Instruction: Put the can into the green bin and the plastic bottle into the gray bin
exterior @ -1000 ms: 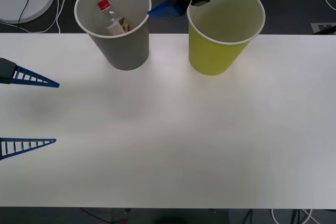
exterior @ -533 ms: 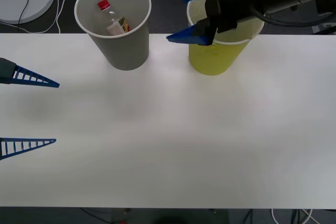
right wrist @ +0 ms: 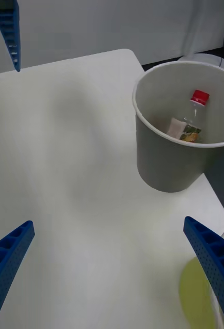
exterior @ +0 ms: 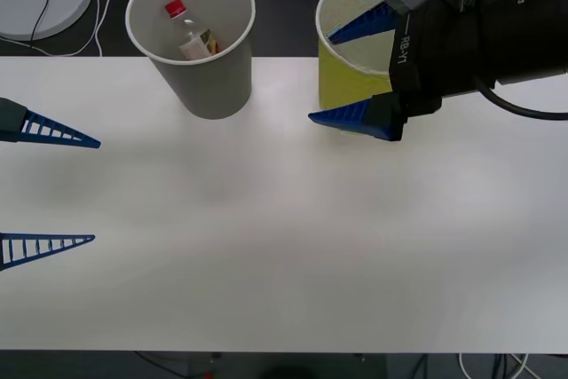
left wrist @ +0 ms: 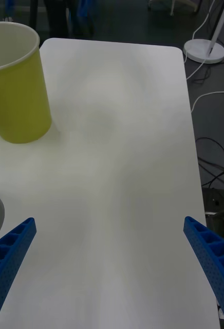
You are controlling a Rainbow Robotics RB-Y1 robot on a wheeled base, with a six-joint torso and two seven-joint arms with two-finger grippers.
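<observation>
**Front view: bottle binned, right arm beside the green cup**

Front view, reading from the left edge: the left gripper [exterior: 53, 188] hovers well above the near-left part of the table [exterior: 284, 246], its two blue fingers spread wide with nothing between them. It is well apart from both cups, so I judge it parked out of the working arm's way.

Next comes the gray bin [exterior: 197, 33], upright at the far edge. The plastic bottle [exterior: 188, 31] lies inside it, leaning on the wall with its red cap uppermost, so that half of the task looks done. The right wrist view shows the same: cap and label below the gray rim.

Further right stands the green bin [exterior: 342, 68], also upright, partly hidden by the right arm. The right gripper [exterior: 355, 68] hangs at the cup's side, released, one finger over the rim and the other in front of the wall, holding nothing. What lies within cannot be told; its floor is hidden. No can is on the table, which suggests it may already be inside.
</observation>
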